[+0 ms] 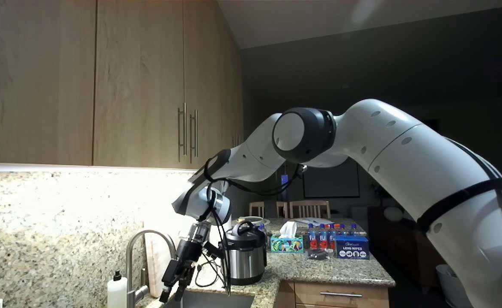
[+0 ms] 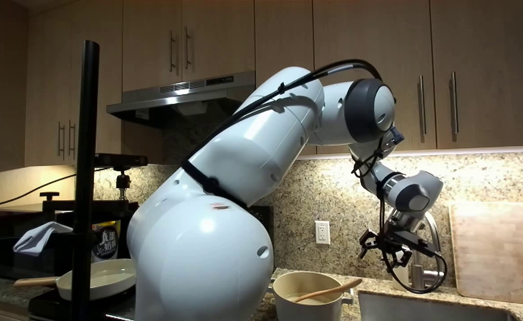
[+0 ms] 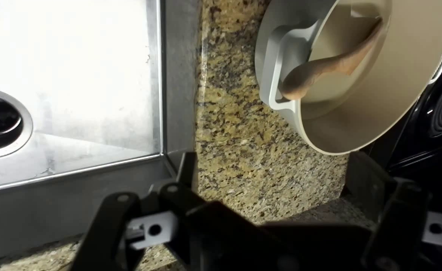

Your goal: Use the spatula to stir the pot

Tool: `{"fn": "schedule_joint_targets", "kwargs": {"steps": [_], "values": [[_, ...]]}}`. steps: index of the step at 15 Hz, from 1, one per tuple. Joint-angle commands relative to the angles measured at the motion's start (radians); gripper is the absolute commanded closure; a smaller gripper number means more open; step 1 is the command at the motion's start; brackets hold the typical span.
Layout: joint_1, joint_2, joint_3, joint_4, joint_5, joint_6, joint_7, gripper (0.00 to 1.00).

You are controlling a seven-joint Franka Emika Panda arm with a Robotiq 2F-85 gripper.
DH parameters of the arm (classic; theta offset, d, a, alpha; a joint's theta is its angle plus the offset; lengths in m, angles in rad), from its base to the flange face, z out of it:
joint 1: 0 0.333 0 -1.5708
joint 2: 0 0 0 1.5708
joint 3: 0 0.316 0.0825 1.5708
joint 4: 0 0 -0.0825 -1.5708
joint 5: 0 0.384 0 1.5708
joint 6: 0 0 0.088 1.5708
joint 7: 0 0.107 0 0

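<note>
Pot (image 3: 390,86) on speckled counter (image 3: 236,131), sink (image 3: 89,105), wooden cabinets (image 1: 139,85)

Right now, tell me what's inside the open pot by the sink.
A wooden spatula leans inside the pot, one end sticking out. It hides the patch of pot directly beneath it; whether there's liquid, I can't tell.

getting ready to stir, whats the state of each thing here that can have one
jaws: open, holding nothing
pot: uncovered, contents unclear
wooden spatula: lying in the pot, handle over the rim, not held
frying pan: uncovered
pressure cooker: lidded
upper cabinet doors: shut
drawer: shut
tissue box: open, tissue sticking out
</note>
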Motion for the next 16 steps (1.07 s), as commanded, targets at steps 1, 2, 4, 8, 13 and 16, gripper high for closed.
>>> {"fn": "schedule_joint_targets", "kwargs": {"steps": [1, 2, 4, 8, 13, 16], "values": [[-0.032, 0.061, 0.038, 0.055, -0.014, 0.028, 0.003, 0.00], [-0.037, 0.076, 0.041, 0.066, -0.015, 0.026, 0.003, 0.00], [-0.045, 0.106, 0.048, 0.091, -0.016, 0.017, 0.003, 0.00], [-0.062, 0.165, 0.079, 0.146, -0.010, 0.005, -0.013, 0.00], [-0.074, 0.217, 0.125, 0.193, -0.002, -0.021, -0.024, 0.00], [-0.089, 0.214, 0.147, 0.175, 0.010, -0.019, -0.025, 0.00]]}}
